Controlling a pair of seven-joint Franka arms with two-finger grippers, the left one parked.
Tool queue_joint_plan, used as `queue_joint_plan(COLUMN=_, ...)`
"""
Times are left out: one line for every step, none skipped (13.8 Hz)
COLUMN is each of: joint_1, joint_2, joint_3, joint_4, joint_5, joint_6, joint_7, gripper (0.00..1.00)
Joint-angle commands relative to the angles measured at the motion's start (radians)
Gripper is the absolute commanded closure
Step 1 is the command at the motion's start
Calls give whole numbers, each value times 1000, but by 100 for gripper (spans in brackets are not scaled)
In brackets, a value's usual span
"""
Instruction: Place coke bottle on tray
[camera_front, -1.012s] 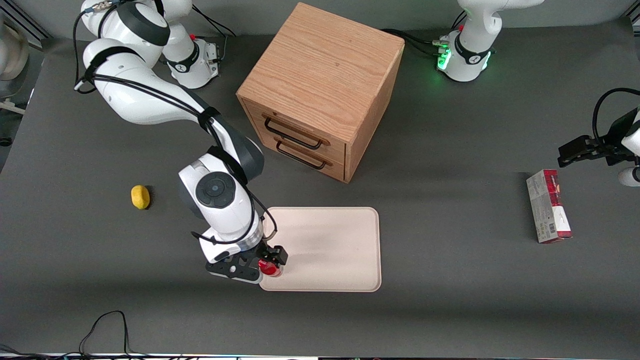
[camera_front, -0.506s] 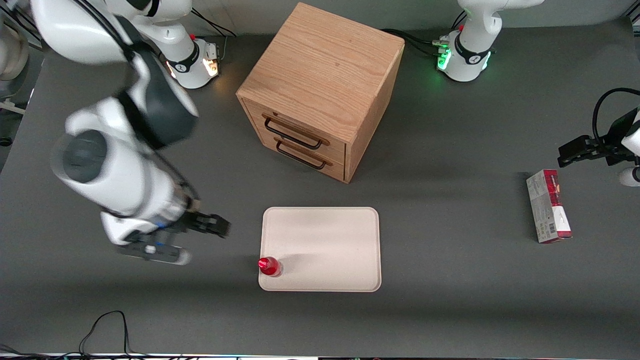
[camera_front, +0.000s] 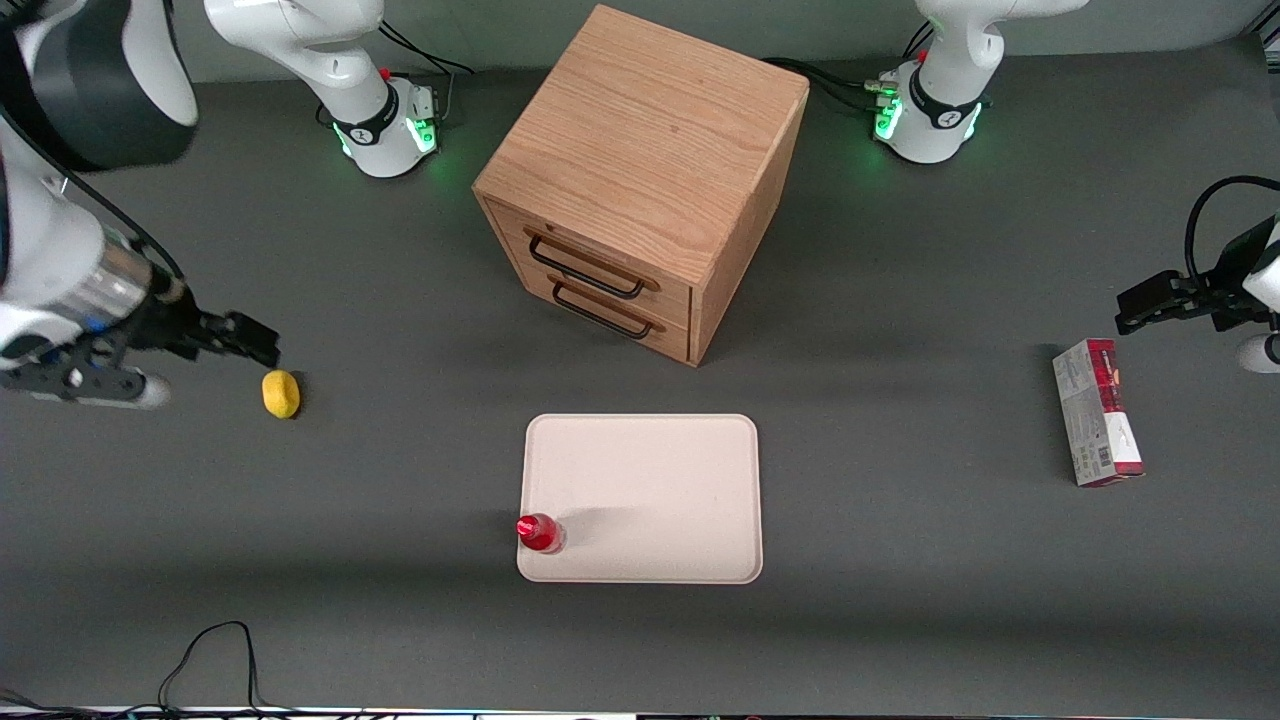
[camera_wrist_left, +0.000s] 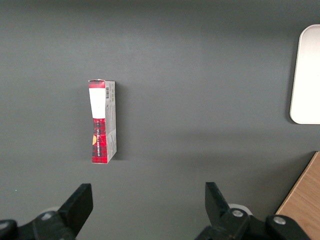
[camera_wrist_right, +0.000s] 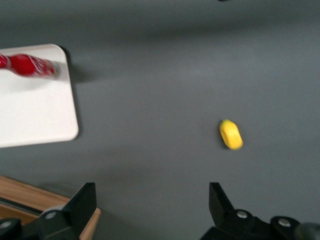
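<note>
The coke bottle stands upright on the tray, in the tray corner nearest the front camera on the working arm's side, touching nothing else. The tray lies on the grey worktop, nearer the camera than the wooden drawer cabinet. The gripper hangs near the worktop edge at the working arm's end, well apart from the bottle and the yellow lump; its fingers are spread and hold nothing.
</note>
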Motion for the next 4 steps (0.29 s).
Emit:
queue_joint_plan(joint_1=10, joint_2=-102, joint_3=-18, joint_4=-115, joint_5=25, joint_6=35, joint_7=-21, gripper=0)
queue_joint_plan(joint_1=9, joint_2=-107, joint_3=-18, joint_4=-115, joint_5=23, joint_6=35, joint_7=-20, gripper=0)
queue_joint_plan(joint_1=6, joint_2=-110, joint_3=-18, joint_4=-114, joint_5=23, joint_6=35, joint_7=-20, gripper=0)
queue_joint_plan(joint_1=4, joint_2=-112, joint_3=-18, joint_4=-114, joint_5=23, joint_6=33, joint_7=-20, gripper=0)
